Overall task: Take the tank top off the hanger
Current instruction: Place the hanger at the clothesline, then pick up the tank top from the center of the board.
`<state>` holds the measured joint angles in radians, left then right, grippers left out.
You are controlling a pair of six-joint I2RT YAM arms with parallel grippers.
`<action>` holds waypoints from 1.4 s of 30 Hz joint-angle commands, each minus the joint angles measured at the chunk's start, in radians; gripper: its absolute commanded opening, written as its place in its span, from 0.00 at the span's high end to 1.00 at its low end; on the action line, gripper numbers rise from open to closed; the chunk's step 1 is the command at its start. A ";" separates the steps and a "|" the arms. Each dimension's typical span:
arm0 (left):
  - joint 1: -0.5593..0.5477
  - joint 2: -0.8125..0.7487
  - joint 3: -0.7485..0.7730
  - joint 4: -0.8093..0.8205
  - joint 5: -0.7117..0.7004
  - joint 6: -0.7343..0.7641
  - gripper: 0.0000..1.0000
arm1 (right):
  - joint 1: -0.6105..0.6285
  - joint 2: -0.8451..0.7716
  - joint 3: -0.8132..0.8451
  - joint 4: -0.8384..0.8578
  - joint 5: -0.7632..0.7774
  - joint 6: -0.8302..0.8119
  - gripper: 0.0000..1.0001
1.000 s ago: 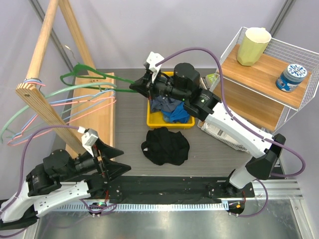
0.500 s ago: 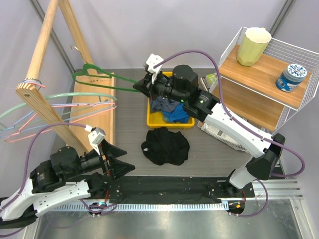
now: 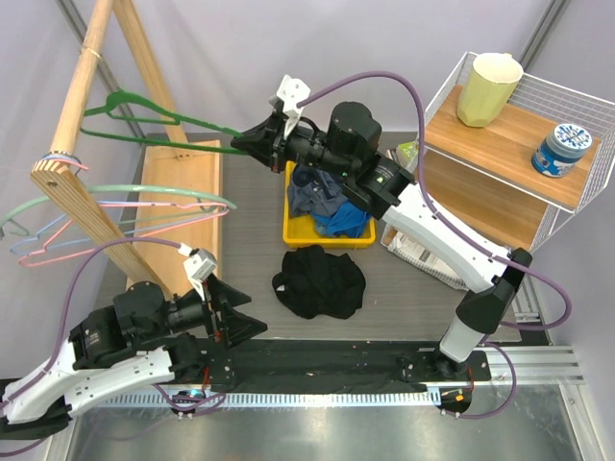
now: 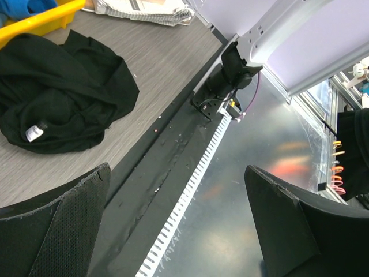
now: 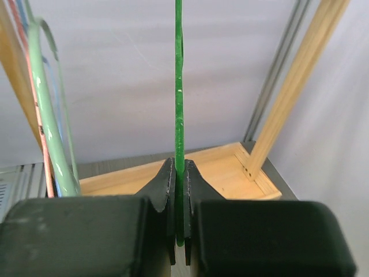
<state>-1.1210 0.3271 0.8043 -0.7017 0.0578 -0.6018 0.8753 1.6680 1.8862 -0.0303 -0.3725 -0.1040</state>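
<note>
the black tank top (image 3: pixel 320 280) is found lying in a loose heap on the counter (image 3: pixel 240 221), just in front of the yellow bin (image 3: pixel 288 235) and well apart from the hanger. in the left wrist view the tank top (image 4: pixel 57 104) is seen crumpled, with a small white label showing, and nothing is touching it.

the green hanger (image 3: pixel 163 120) is gripped at 1 end by the right end effector (image 3: pixel 248 142), and no cloth is seen on it. in the right wrist view the jaws of the right end effector (image 5: pixel 179 168) are pressed tight on the thin green hanger (image 5: pixel 179 86), which stands up between them. its hook is held out close to the slanted beam of the wooden rack (image 3: pixel 77 86), above the pale hangers (image 3: pixel 144 192) hanging there. whether the hook is over the beam cannot be told.

the left end effector (image 3: pixel 242 312) is held wide and empty near the front edge of the counter; between its fingers (image 4: pixel 86 196) only the counter edge is seen.

so the main step is judged to be done: the garment is off the hanger. what is left, at most, is that the bare hanger is put away and let go.
</note>
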 commanded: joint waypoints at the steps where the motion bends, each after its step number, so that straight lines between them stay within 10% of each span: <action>1: 0.000 0.004 -0.013 0.064 0.037 -0.009 0.03 | 0.021 0.021 0.083 0.057 -0.103 0.035 0.99; 18: 0.000 0.065 -0.074 0.122 0.100 -0.016 0.03 | 0.042 0.030 0.019 -0.029 -0.115 0.023 0.99; 31: 0.000 0.228 -0.114 0.269 0.224 -0.044 0.00 | 0.042 -0.148 -0.122 -0.128 0.181 0.059 0.21; 42: 0.000 0.458 -0.123 0.352 0.045 -0.065 0.00 | 0.041 -0.526 -0.522 -0.261 0.452 0.185 0.09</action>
<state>-1.1210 0.7059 0.6811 -0.4412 0.2028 -0.6518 0.9161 1.2575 1.4857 -0.2451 -0.0582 0.0074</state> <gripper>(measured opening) 0.996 0.901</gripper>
